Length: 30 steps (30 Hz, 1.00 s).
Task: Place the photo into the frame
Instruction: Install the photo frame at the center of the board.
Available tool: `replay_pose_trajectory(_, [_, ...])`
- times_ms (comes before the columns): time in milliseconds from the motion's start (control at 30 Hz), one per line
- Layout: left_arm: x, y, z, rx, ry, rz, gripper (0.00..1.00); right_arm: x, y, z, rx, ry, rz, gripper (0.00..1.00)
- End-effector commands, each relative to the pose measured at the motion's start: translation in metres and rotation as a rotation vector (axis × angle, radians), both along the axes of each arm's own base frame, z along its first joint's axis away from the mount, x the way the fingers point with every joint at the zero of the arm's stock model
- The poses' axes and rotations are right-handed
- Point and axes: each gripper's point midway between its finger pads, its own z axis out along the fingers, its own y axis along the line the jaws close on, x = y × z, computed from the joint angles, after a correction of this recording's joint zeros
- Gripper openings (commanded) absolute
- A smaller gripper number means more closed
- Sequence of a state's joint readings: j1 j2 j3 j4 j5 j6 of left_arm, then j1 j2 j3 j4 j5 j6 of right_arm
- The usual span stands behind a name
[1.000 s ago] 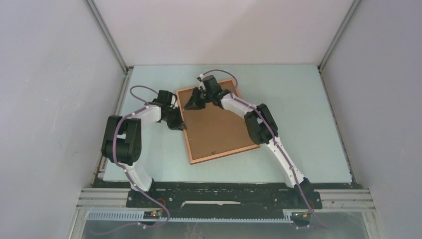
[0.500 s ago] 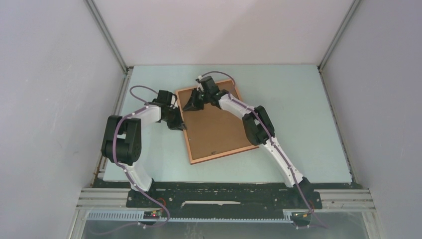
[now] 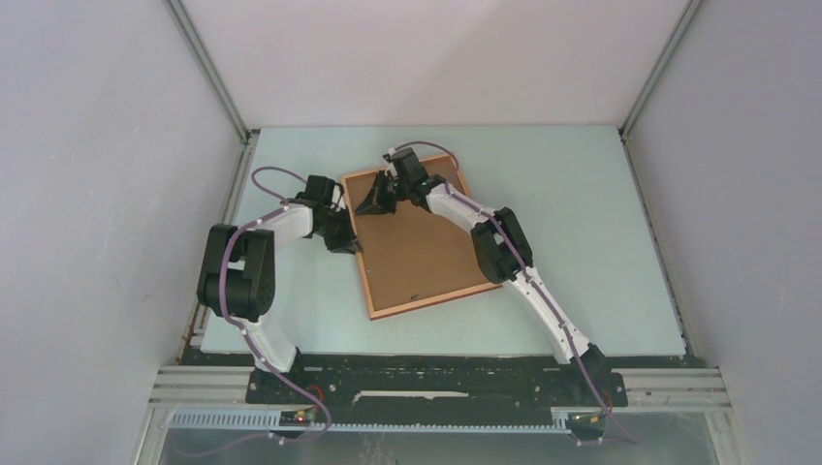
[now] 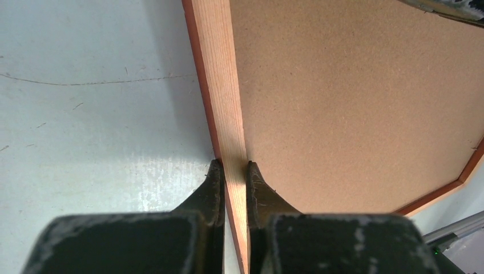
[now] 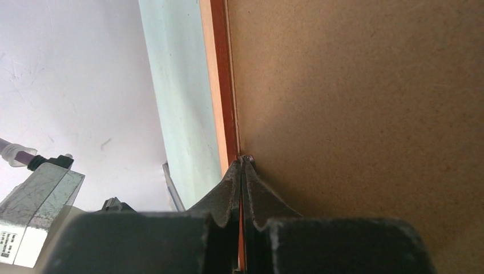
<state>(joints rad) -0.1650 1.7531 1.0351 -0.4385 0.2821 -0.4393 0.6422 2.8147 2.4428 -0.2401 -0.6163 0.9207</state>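
The table point(image 3: 582, 242) carries the frame point(image 3: 436, 301) face down near its centre, with the backing board point(image 3: 417, 247) facing up. My left gripper point(image 4: 233, 165) pinches the frame's 9 o'clock rail, one finger on each side. My right gripper point(image 5: 243, 160) rests near the frame's 11 o'clock corner, fingers pressed together at the seam between rail and backing board.

I see the frame point(image 3: 436, 299) lying flat on the desk point(image 3: 582, 223), with the backing board point(image 3: 417, 252) set inside it. My left gripper point(image 4: 231, 165) straddles its left rail, one finger on each side. My right gripper point(image 5: 243, 160) sits near the far-left corner, fingers together where rail meets board.
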Motion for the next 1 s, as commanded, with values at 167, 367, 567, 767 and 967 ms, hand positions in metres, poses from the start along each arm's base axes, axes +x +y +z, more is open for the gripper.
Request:
replay_pose_trajectory(167, [-0.014,-0.01,-0.003,-0.043,0.042,-0.065,0.0,-0.007,0.026,0.009,0.115,0.004,0.017,0.03])
replay_pose_trajectory(367, [-0.013,-0.006,-0.002,-0.032,0.037,-0.054,0.0,-0.013,0.036,0.031,0.21,-0.002,0.046,0.04])
replay_pose_trajectory(567, [-0.007,0.012,0.004,-0.025,0.029,0.018,0.12,0.003,-0.004,0.028,0.016,-0.096,-0.033,0.12])
replay_pose_trajectory(767, [0.008,0.018,0.02,-0.082,-0.022,0.078,0.33,0.001,-0.023,0.026,-0.044,-0.12,-0.024,0.19])
replay_pose_trajectory(967, [0.025,0.016,0.027,-0.101,-0.034,0.116,0.41,-0.01,-0.005,0.026,-0.012,-0.121,0.021,0.26])
